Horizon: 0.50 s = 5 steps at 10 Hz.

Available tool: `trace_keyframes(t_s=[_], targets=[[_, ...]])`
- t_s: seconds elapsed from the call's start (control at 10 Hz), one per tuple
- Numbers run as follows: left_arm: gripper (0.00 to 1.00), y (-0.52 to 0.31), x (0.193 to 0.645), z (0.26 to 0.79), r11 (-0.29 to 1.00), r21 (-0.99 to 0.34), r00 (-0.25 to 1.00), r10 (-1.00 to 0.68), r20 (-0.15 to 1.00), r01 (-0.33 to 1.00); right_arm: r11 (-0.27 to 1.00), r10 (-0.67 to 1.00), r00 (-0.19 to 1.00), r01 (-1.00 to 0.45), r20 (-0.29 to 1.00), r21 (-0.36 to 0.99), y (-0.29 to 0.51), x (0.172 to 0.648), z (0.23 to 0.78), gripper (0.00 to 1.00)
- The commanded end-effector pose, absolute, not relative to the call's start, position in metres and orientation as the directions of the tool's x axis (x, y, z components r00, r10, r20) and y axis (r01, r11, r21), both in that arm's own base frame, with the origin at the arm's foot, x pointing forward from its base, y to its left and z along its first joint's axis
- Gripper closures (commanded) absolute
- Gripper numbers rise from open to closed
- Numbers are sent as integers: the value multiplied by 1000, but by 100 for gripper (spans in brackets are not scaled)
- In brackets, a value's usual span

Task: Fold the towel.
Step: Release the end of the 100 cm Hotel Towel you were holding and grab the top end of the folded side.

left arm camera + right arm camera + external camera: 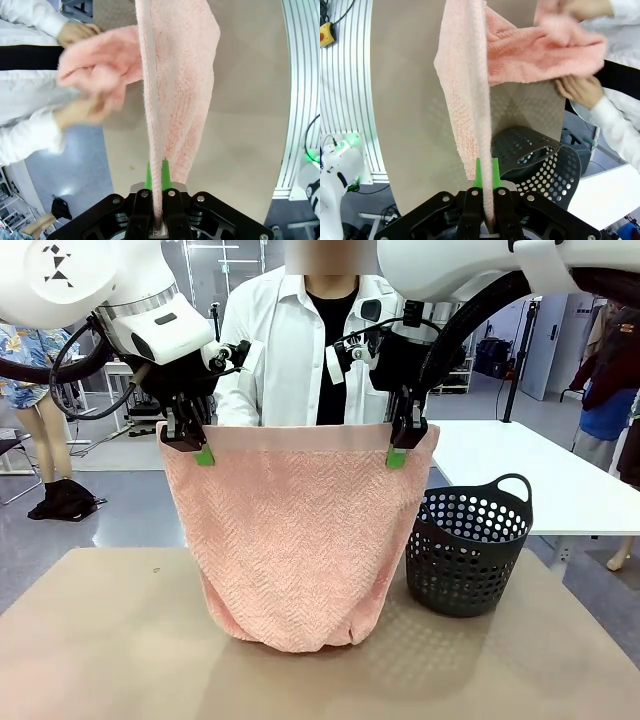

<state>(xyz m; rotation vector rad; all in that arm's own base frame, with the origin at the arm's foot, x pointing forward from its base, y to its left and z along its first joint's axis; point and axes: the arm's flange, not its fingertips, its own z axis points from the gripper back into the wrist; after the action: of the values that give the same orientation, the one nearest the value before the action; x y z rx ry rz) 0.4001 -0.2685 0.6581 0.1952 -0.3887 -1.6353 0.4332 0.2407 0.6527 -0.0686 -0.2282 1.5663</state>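
Observation:
The salmon-pink towel (300, 540) hangs in the air above the table, its lower fold resting on the tabletop. My left gripper (203, 453) is shut on its upper left corner and my right gripper (397, 455) is shut on its upper right corner. In the left wrist view the towel (175, 90) runs up from between my green pads (148, 176), and the person's hands (75, 112) hold the far part. In the right wrist view the towel (465, 100) leaves my green pads (478, 172), and the person's hand (580, 87) grips its far end.
A dark perforated plastic basket (468, 552) stands on the tan table (100, 640) just right of the towel. The person in a white shirt (290, 350) stands behind the towel at the far side. A white table (540, 475) lies at the right.

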Motion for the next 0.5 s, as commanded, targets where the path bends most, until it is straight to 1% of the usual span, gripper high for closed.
trace_keyframes(t_s=[0.0,0.4], targets=[[100,-268,400,658,-64,364,-108,-989,101,929,6,995,-13,-981,94,-194,240,432,654,100],[100,-268,400,658,-64,364,-108,-989,101,929,6,995,-13,-981,94,-194,240,432,654,100]])
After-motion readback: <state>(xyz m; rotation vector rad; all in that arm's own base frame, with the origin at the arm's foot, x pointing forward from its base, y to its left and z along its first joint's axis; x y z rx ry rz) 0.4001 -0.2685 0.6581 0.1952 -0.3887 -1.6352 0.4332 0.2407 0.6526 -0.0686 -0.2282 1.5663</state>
